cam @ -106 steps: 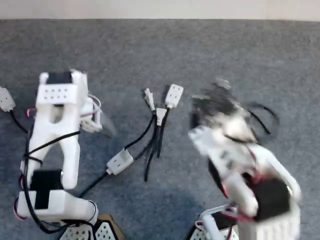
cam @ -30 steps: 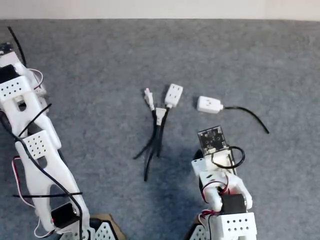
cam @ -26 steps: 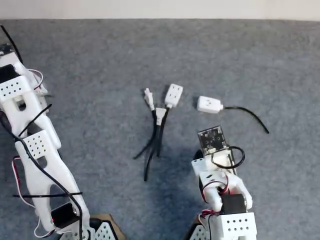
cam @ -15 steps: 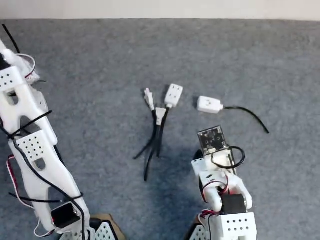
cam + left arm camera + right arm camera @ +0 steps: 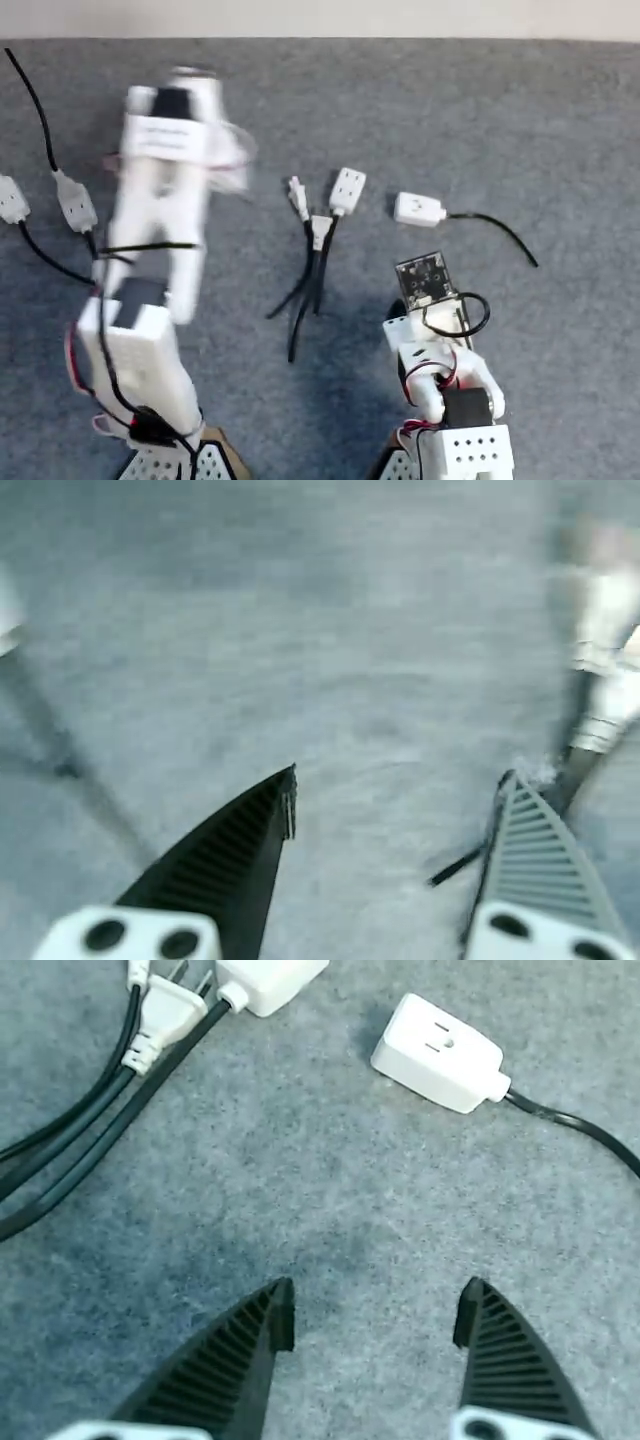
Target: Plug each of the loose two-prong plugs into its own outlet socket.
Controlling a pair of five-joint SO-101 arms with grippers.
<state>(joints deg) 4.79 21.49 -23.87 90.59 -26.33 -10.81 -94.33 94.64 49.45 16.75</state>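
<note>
Two-prong plugs [image 5: 170, 1010] sit ahead of the right gripper [image 5: 376, 1290], partly cut off at the edge; its jaws are wide apart, empty. Left gripper [image 5: 398, 780] is likewise spread and empty, and the cable [image 5: 578, 705] beyond it is too smeared to identify. Grey carpet [image 5: 500, 120] underneath.

Ahead of the ribbed black jaws: white outlet socket [image 5: 436, 1053], white plug [image 5: 172, 1015], black cords [image 5: 95, 1125], on speckled grey carpet [image 5: 330, 1190].
</note>
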